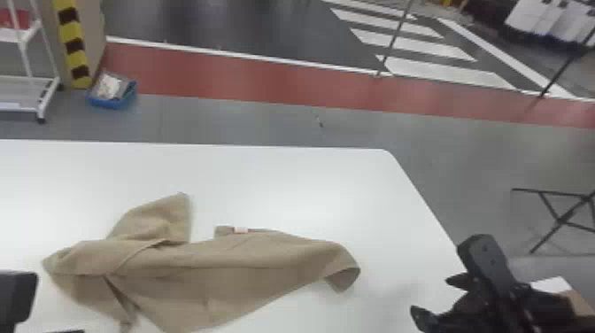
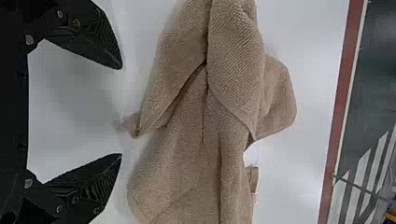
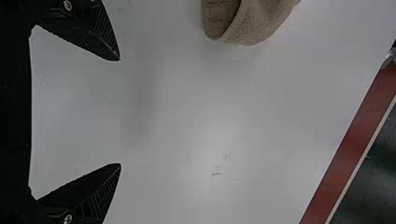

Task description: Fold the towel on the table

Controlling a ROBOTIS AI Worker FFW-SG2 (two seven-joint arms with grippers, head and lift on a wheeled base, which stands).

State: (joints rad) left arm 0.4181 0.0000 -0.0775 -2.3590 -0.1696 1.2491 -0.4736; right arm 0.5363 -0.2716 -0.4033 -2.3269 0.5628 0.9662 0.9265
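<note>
A tan towel lies crumpled on the white table, one flap sticking out toward the far side and its right end curled over. At the lower right of the head view my right gripper is open, apart from the towel. My left gripper shows partly at the lower left corner, beside the towel's left end. In the left wrist view the left gripper stands open, with the towel beyond its fingertips. The right wrist view has the right gripper open over bare tabletop, the towel's curled end farther off.
The table's right edge runs close to my right arm. Past the table, on the floor, are a blue bin, a white rack and a black folding stand.
</note>
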